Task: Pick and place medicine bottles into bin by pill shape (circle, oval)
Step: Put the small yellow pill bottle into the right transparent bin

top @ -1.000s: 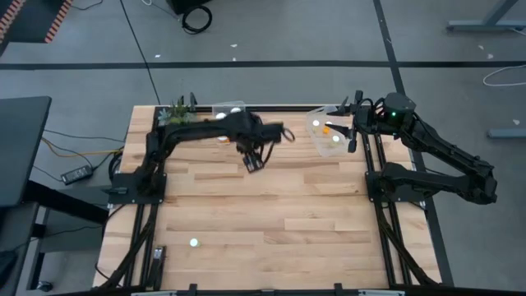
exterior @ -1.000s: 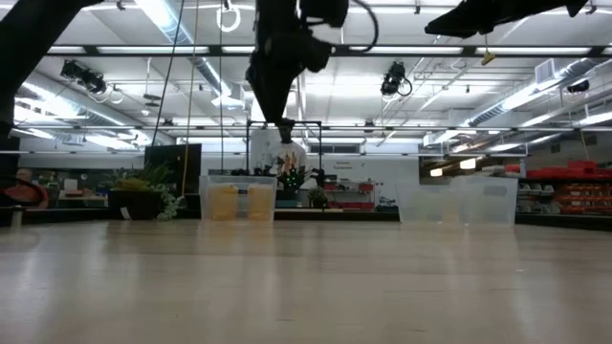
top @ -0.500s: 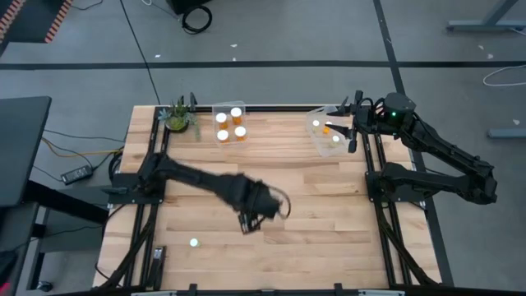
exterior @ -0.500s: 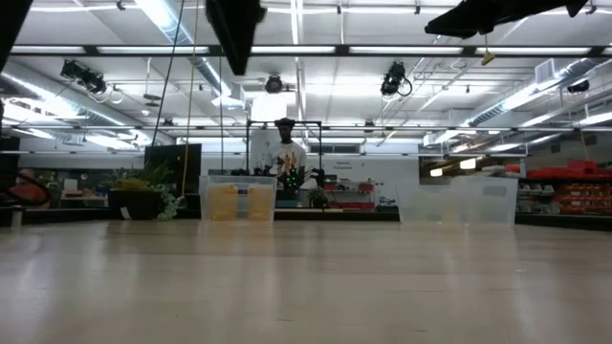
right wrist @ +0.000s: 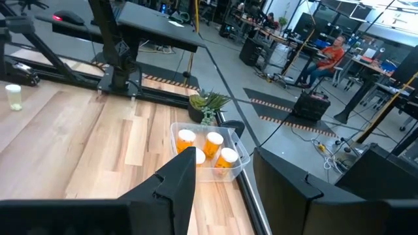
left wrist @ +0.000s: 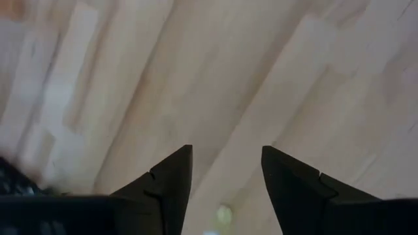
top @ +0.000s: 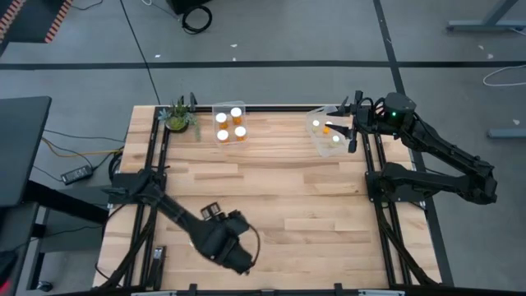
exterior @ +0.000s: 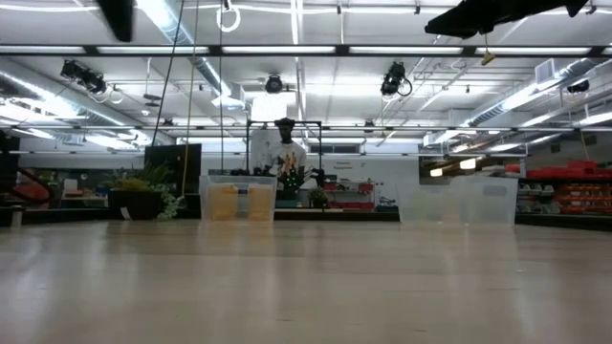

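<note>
Several orange medicine bottles with white caps stand in a clear bin [top: 230,123] at the table's far side, also seen in the right wrist view [right wrist: 208,155]. A second clear bin [top: 327,131] at the far right holds a few small white and orange items. One small pale vial [right wrist: 13,96] stands alone on the wood; in the high view my left arm covers that spot. My left gripper [top: 238,260] hangs open over bare wood near the table's near edge, pointing steeply down [left wrist: 226,153]. My right gripper [top: 351,125] waits open beside the far-right bin [right wrist: 225,156].
A small potted plant [top: 178,117] stands at the far left corner beside the left bin. Black rails run along the table's left and right edges. The middle of the wooden top [top: 271,189] is bare. A person sits in the room beyond [right wrist: 330,52].
My left gripper has swung from the far-side bin across the table toward the near edge, passing the table's middle on the way, and now hangs low over the near left part. My right arm has kept still.
</note>
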